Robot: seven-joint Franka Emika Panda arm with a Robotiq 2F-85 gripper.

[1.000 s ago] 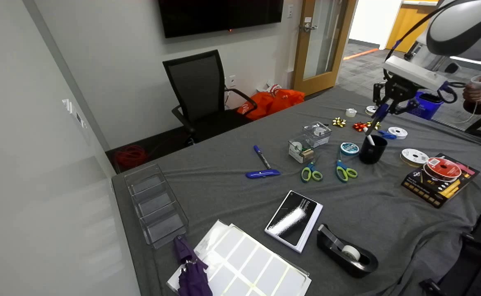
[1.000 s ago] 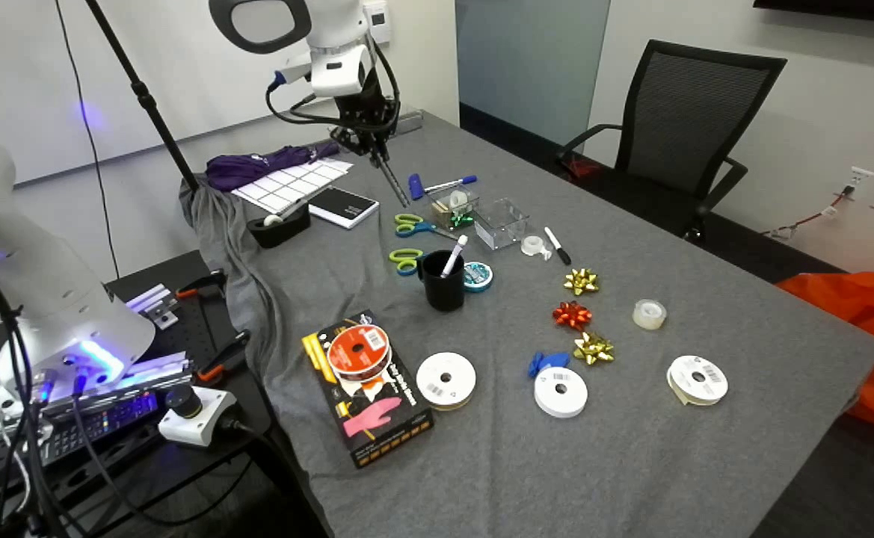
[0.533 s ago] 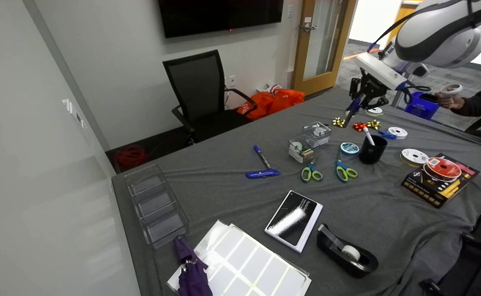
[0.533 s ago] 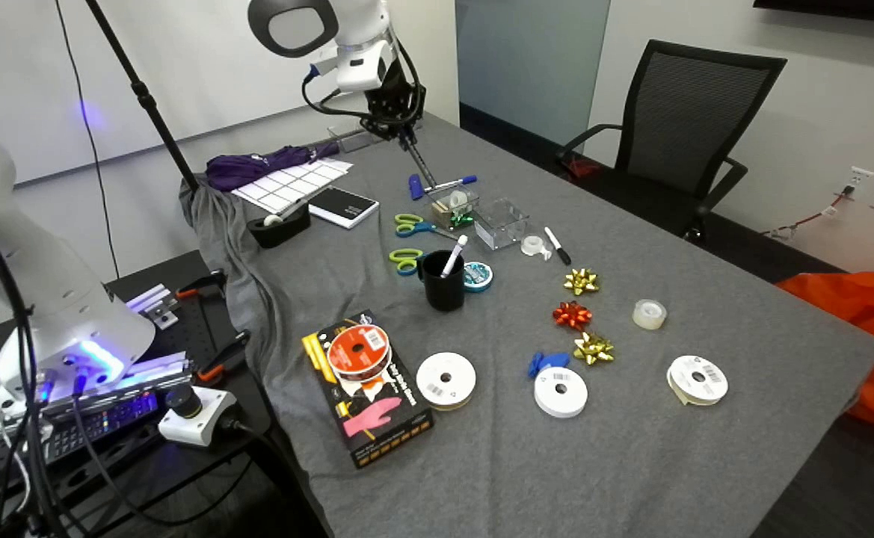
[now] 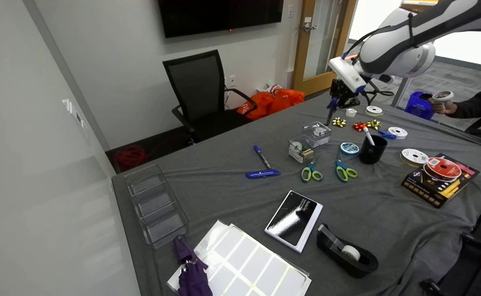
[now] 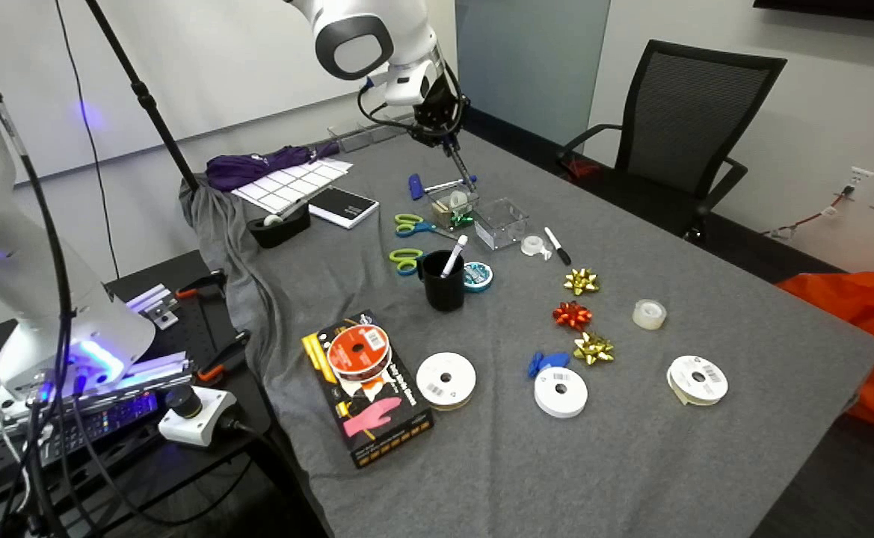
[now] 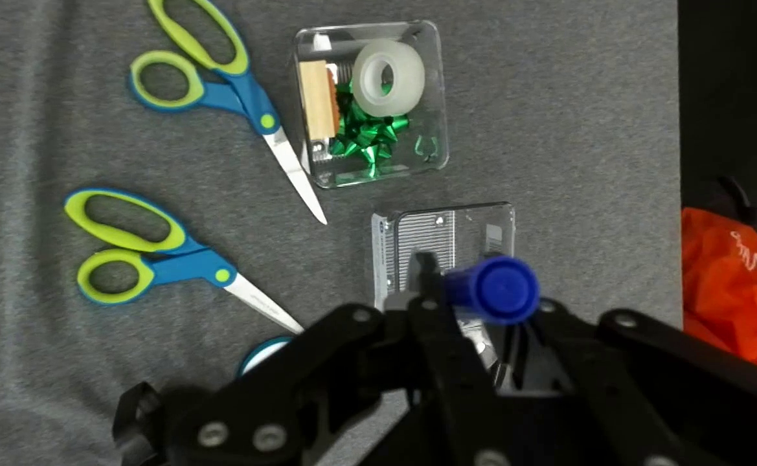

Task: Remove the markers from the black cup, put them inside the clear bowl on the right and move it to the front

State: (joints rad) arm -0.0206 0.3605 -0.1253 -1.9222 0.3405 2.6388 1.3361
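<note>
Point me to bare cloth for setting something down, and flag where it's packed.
In an exterior view, it's bare between divided tray, label sheets and blue object; also between notebook, tape dispenser and black-and-yellow box.
Crowded around the black cup: scissors, blue-and-white tin and clear boxes bunch on one side, a white roll on the other.

Black mesh chair point(image 5: 201, 87) stands left of centre in an exterior view; pale wall point(image 5: 112, 61) carries screen point(image 5: 224, 15), top centre; wood-framed door point(image 5: 324, 41), grey carpet point(image 5: 458, 75), upper right.
</note>
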